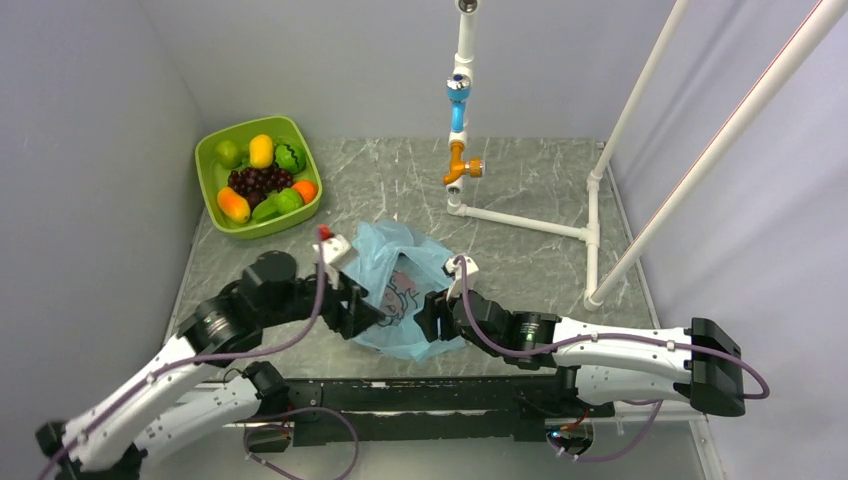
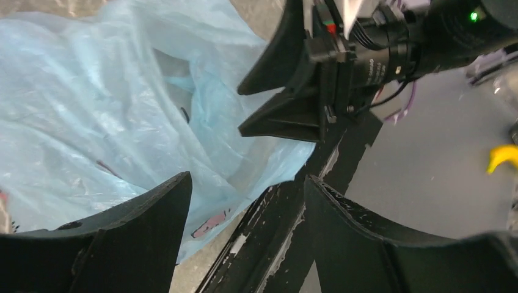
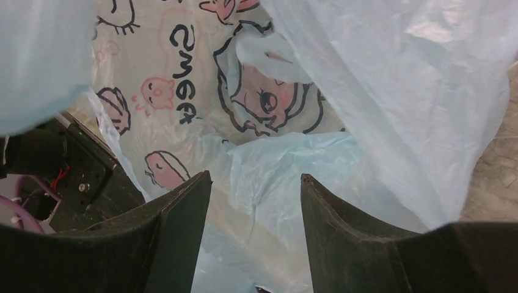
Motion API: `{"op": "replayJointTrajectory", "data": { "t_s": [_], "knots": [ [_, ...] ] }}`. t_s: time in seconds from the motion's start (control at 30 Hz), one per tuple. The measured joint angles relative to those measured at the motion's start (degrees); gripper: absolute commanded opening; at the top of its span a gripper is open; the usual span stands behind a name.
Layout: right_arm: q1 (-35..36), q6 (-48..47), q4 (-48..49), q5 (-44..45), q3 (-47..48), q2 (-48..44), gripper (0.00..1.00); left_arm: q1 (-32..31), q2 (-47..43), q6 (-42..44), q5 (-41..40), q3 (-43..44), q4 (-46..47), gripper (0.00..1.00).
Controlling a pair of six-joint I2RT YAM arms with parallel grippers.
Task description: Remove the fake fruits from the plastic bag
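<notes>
The plastic bag [image 1: 400, 285] lies crumpled, its long axis running near-to-far.

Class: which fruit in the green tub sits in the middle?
The dark purple grape bunch; the lemon, orange and green fruits ring it.

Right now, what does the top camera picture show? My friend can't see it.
A crumpled light-blue plastic bag lies near the front of a grey marbled table, with the left gripper and the right gripper close on either side. A lime-green tub at the far left holds colourful toy fruits, and a white pipe frame stands on the right.
</notes>
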Motion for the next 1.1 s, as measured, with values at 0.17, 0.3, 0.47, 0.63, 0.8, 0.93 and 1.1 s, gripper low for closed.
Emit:
{"op": "replayJointTrajectory", "data": {
  "t_s": [0.17, 0.3, 0.47, 0.63, 0.8, 0.93, 1.1],
  "knots": [
    [0.0, -0.02, -0.09, 0.04, 0.33, 0.35, 0.59, -14.69, 10.21, 1.53, -11.8, 3.26, 0.42, 0.75],
    [0.0, 0.0, -0.07, 0.07, 0.42, 0.02, 0.59, -17.86, 13.73, 1.4, -17.68, 3.02, 1.51, 0.8],
    [0.0, 0.17, -0.09, 0.11, 0.39, -1.46, 0.59, -18.05, 12.39, 0.98, -18.49, 5.77, 4.52, 0.84],
    [0.0, 0.17, -0.15, 0.35, 0.39, -2.67, 0.59, -18.05, 12.35, 0.94, -16.94, 16.13, 6.97, 0.87],
    [0.0, 0.61, -0.83, 1.22, -0.07, -4.55, 0.58, -18.05, 14.16, 0.09, -14.38, 21.57, 8.24, 0.84],
    [0.0, 1.03, -1.62, 2.1, -1.53, -7.34, 0.58, -18.14, 18.51, -1.16, -11.58, 20.68, 7.65, 0.79],
    [-0.02, 1.6, -2.58, 3.17, -2.56, -9.27, 0.57, -18.16, 22.29, -4.44, -12.63, 12.0, 6.91, 0.71]
  ]
}}
